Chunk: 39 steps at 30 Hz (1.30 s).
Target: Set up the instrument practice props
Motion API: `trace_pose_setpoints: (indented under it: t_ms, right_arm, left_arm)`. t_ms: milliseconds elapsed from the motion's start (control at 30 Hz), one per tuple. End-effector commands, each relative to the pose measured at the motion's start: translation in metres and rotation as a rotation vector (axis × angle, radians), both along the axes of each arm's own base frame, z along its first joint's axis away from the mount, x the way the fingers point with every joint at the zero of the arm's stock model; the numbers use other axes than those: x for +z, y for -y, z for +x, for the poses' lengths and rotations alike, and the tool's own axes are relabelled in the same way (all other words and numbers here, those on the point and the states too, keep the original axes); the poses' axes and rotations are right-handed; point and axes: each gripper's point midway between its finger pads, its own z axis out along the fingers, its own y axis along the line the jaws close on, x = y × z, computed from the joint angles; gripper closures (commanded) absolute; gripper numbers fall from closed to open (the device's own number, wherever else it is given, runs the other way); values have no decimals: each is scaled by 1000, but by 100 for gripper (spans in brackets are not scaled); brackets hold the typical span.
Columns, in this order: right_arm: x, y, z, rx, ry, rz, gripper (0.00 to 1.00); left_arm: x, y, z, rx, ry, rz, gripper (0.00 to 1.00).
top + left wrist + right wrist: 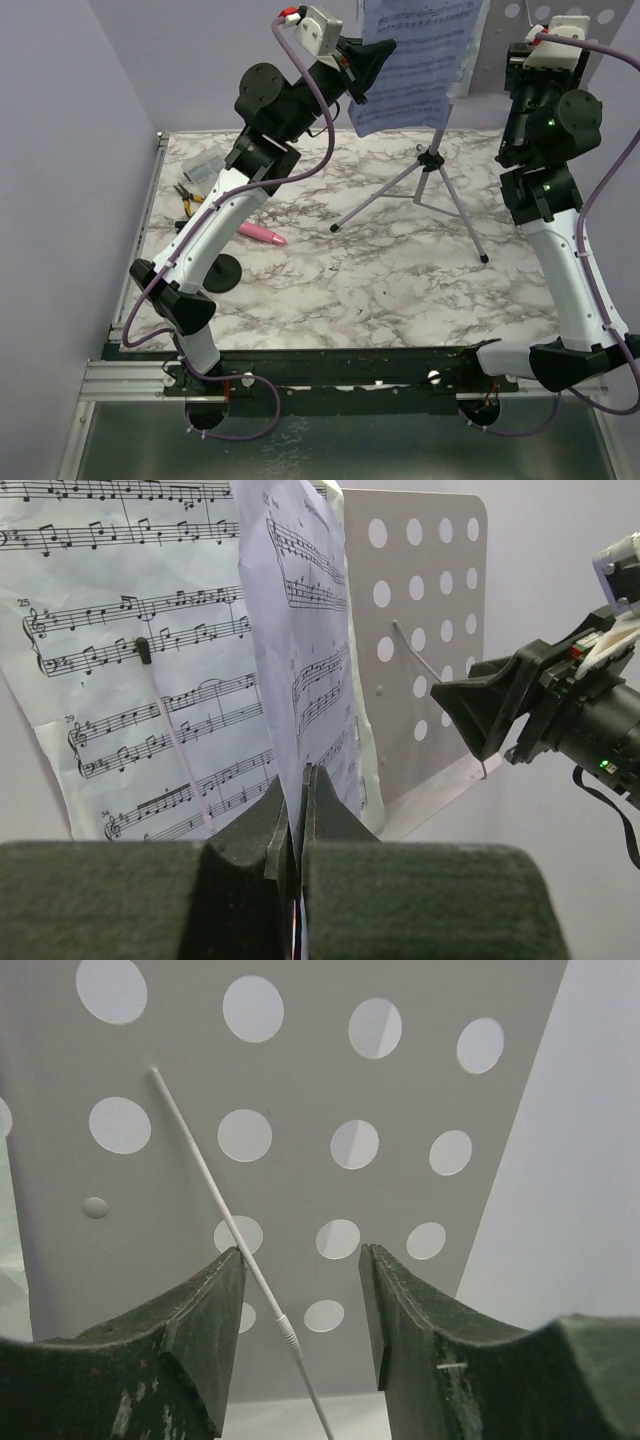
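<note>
left gripper [298, 790] pinched tight on the left edge of a sheet-music page [305, 660], which stands almost edge-on at the centre of the left wrist view, just beside a second page [130, 670] that rests flat against the perforated desk [430, 600]. right gripper [300, 1260] spread wide and holding nothing, facing the desk's holes, with a thin white wire [215, 1190] running down between its fingers; we cannot tell whether it touches them. we judge the step in hand to be putting the music on the stand. the next move calls for swinging the held page flat against the desk and onto its lower ledge before letting go. in the top view the desk sits at the upper centre on its silver tripod [430, 185], while the pink microphone [262, 234] lies at centre left on the marble table [380, 290], near the black mic stand [222, 272], not yet mounted.
</note>
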Motion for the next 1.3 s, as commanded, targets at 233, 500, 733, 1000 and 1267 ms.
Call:
trace_pose_setpoints:
  t_ms: [233, 500, 733, 1000, 1267]
  right_arm:
    - [1, -3, 12, 41, -17, -19, 63]
    - [11, -2, 12, 39, 14, -67, 80]
    - [10, -5, 11, 63, 28, -91, 86]
    - [8, -9, 6, 91, 77, -90, 99]
    - [7, -17, -5, 154, 154, -86, 99]
  left_arm:
    - [19, 0, -16, -84, 37, -28, 100]
    - [31, 12, -19, -146, 87, -38, 100]
    - [36, 21, -18, -179, 129, -37, 100]
    - [41, 31, -9, -190, 169, -66, 100]
    - [48, 36, -5, -179, 252, -75, 100]
